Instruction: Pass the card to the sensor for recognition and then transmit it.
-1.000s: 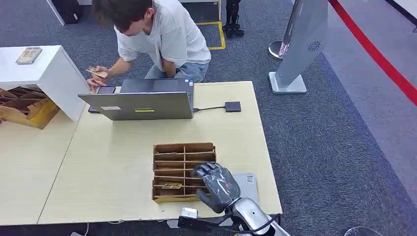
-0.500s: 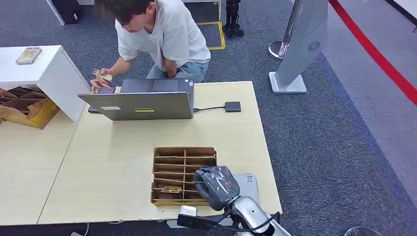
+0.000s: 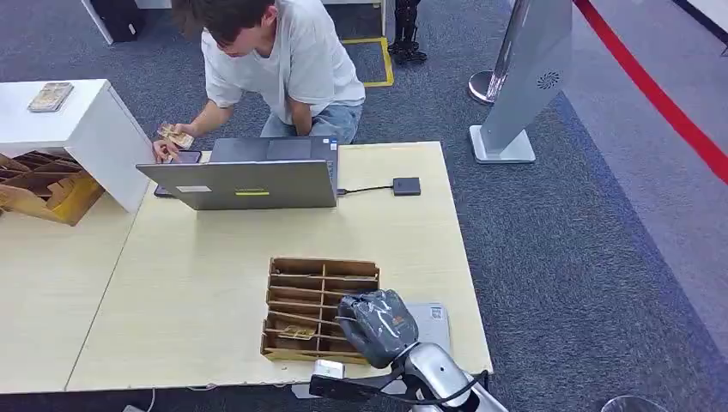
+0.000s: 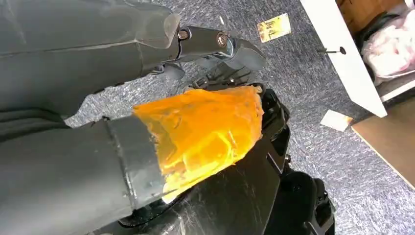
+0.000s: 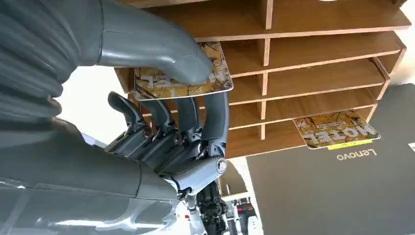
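Note:
My right hand [image 3: 378,326] hovers at the front right corner of the wooden card rack [image 3: 309,283] near the table's front edge. In the right wrist view the hand [image 5: 166,142] pinches a yellow patterned card [image 5: 181,78] between thumb and fingers, just in front of the rack's slots [image 5: 318,73]. A second card [image 5: 337,129] lies in a slot, also seen from above [image 3: 298,331]. The sensor [image 3: 407,186], a small dark square box, sits far across the table, cabled to the open laptop [image 3: 249,180]. My left hand [image 4: 215,44] hangs over the carpet, holding nothing, thumb stretched out.
A flat grey device [image 3: 433,318] lies beside the rack under my hand. A person [image 3: 283,69] leans over the far side of the laptop holding several cards [image 3: 176,136]. A white cabinet [image 3: 77,129] stands at the left, a grey kiosk [image 3: 524,77] on the carpet at the right.
My right hand's fingers, spread over the rack a second ago, have curled in. The rack has shifted slightly. The person's hand with the cards has moved about near the laptop.

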